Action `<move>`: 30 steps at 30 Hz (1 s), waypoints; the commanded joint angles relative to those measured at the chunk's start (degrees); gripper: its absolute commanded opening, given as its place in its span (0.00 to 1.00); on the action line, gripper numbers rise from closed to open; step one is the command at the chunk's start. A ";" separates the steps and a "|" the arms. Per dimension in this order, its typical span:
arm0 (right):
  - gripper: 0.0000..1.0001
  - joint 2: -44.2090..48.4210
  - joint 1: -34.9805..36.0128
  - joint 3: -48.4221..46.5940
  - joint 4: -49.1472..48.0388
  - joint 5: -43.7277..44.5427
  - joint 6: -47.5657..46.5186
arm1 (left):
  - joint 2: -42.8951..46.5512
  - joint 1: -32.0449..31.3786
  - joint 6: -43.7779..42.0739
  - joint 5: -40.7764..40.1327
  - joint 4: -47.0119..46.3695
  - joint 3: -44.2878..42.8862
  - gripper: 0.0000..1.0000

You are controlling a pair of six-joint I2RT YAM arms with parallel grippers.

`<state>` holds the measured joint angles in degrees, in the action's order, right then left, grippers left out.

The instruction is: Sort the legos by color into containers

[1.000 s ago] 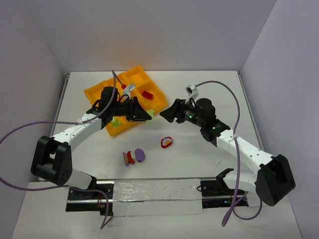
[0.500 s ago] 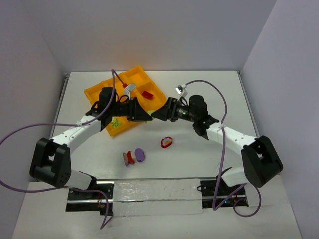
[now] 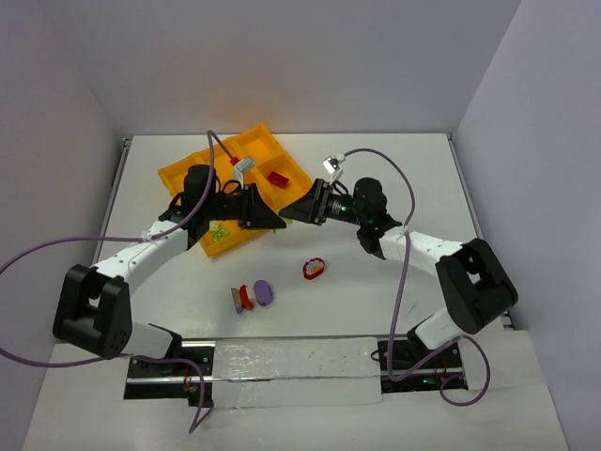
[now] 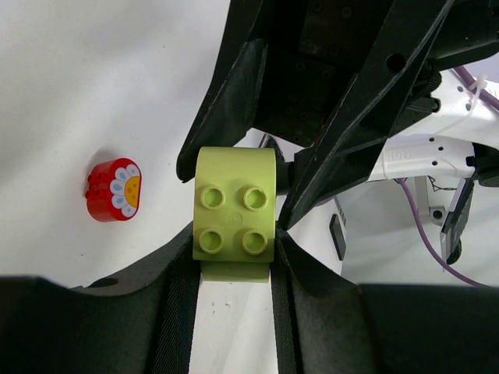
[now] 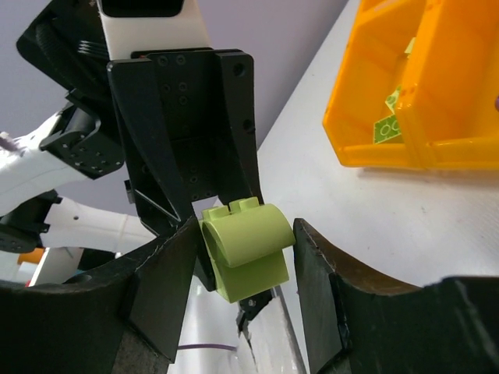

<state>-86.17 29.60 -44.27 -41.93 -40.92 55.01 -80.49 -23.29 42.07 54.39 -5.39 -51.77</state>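
My left gripper (image 4: 234, 243) is shut on a yellow-green lego (image 4: 234, 204), held just off the front corner of the orange-yellow tray (image 3: 178, 176). My right gripper (image 5: 245, 234) faces it nose to nose and stands open around the same yellow-green lego (image 5: 248, 245); a small gap shows at one finger. In the top view the left gripper (image 3: 278, 219) and right gripper (image 3: 287, 214) meet tip to tip. One tray cell holds a red lego (image 3: 278, 178), another holds yellow-green legos (image 3: 218, 229). A red flower-printed lego (image 3: 314, 269) and a purple-and-red cluster (image 3: 252, 296) lie on the table.
The tray's near corner (image 5: 437, 93) sits close behind the grippers in the right wrist view. The red flower lego (image 4: 114, 189) lies below and to the left in the left wrist view. Purple cables arc over both arms.
The right arm has swung left until its open fingers surround the yellow-green lego held by the left gripper. The left arm has barely moved.
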 commanded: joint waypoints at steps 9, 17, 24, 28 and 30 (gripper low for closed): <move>0.21 -2.78 -0.24 -1.48 -13.62 -2.71 5.51 | 0.63 -0.78 0.91 3.28 -5.07 -1.04 0.00; 0.00 -3.39 -0.42 -0.11 -10.81 4.09 9.01 | -1.21 -2.41 -0.52 2.02 -2.93 -1.90 0.00; 0.00 -2.03 -0.36 0.26 -6.88 14.91 11.20 | -2.74 -3.35 1.52 1.15 -5.53 -1.14 0.00; 0.00 -0.19 -0.42 -1.13 -3.67 17.67 9.63 | -2.49 -3.69 1.18 0.73 -5.08 -1.40 0.00; 0.00 0.34 -0.42 -1.34 -3.10 17.72 9.10 | -2.32 -3.69 1.01 0.31 -4.41 -1.74 0.00</move>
<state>-88.39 29.05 -42.74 -46.27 -32.98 65.58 -83.18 -23.98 44.07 52.34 -9.74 -51.88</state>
